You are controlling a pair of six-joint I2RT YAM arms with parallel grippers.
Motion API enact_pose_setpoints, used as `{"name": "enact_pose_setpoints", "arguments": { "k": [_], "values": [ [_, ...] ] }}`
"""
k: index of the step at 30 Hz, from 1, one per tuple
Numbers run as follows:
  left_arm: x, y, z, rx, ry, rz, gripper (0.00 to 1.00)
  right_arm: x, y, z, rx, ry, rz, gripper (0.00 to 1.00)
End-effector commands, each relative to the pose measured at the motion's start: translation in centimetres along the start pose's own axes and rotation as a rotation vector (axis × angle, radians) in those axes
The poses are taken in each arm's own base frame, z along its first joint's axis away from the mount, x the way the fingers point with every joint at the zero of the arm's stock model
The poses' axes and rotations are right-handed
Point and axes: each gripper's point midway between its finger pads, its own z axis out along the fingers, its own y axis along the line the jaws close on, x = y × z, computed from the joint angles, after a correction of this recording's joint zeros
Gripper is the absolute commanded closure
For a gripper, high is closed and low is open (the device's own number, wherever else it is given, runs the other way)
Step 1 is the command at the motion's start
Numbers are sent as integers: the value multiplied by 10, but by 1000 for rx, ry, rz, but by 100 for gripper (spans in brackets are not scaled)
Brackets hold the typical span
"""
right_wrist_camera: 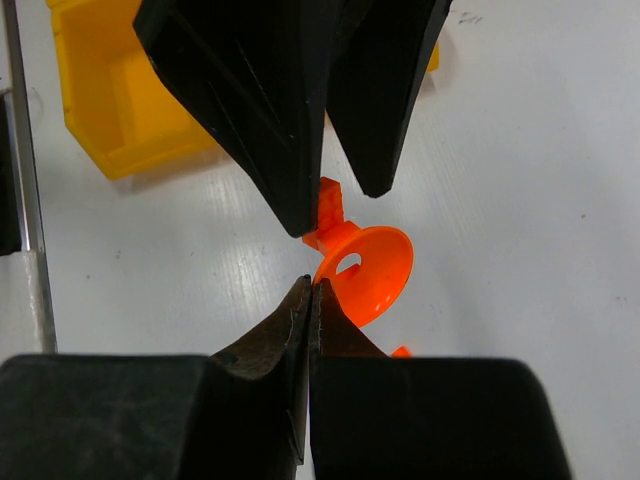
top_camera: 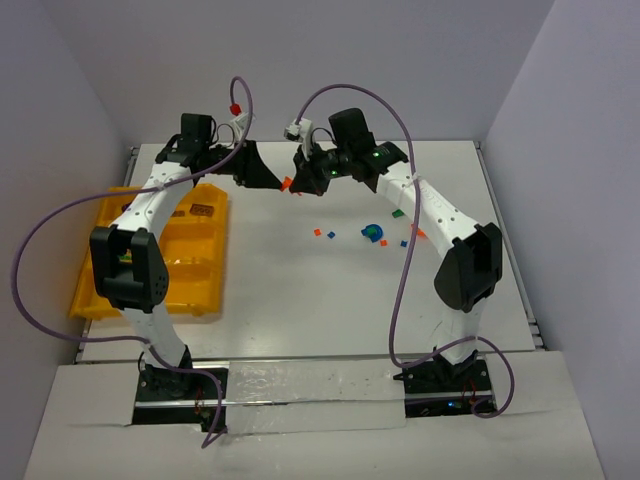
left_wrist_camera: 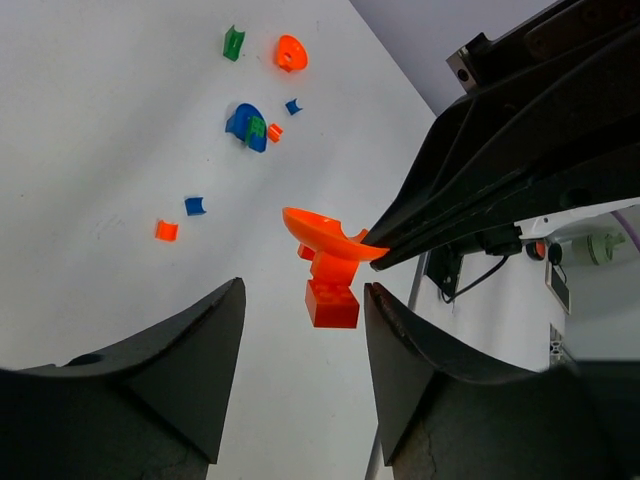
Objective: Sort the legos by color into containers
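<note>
Hanging above the table [top_camera: 300, 300] at its far middle: one orange-red lego [left_wrist_camera: 330, 305], a round dish on a stem with a small brick at the lower end.

Holder: right claw [right_wrist_camera: 308, 292], closed tight on the dish's rim and carrying the piece.

Opposite: left claw [top_camera: 258, 166], open, with one finger on either side of the brick. Whether either finger touches it cannot be told.

On the table, right of centre and nearer than the held piece: loose legos [top_camera: 374, 233], scattered green, blue and orange-red bits, among them a blue dish with a green bit against it.

At the table's left edge: yellow-orange tray [top_camera: 85, 292], well apart from the scattered bits. Its contents are too small to make out.
</note>
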Motion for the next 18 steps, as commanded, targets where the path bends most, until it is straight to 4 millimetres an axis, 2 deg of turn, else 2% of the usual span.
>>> {"name": "enact_pose_setpoints", "arguments": {
  "k": [1,7,10,15,18],
  "values": [
    [-3,-6,2,18,7,34,45,-30,7,-15,28,-72,-84,100],
    [-2,-7,1,19,7,41,60,-29,4,-13,45,-66,-77,100],
    [-2,-9,0,21,7,46,77,-27,-3,-13,78,-57,-68,100],
    [0,-8,-2,4,9,53,96,-22,-13,-13,132,-37,-56,100],
    [7,3,-8,-54,19,78,100,-8,-20,-14,157,-10,-30,100]
  ]
}}
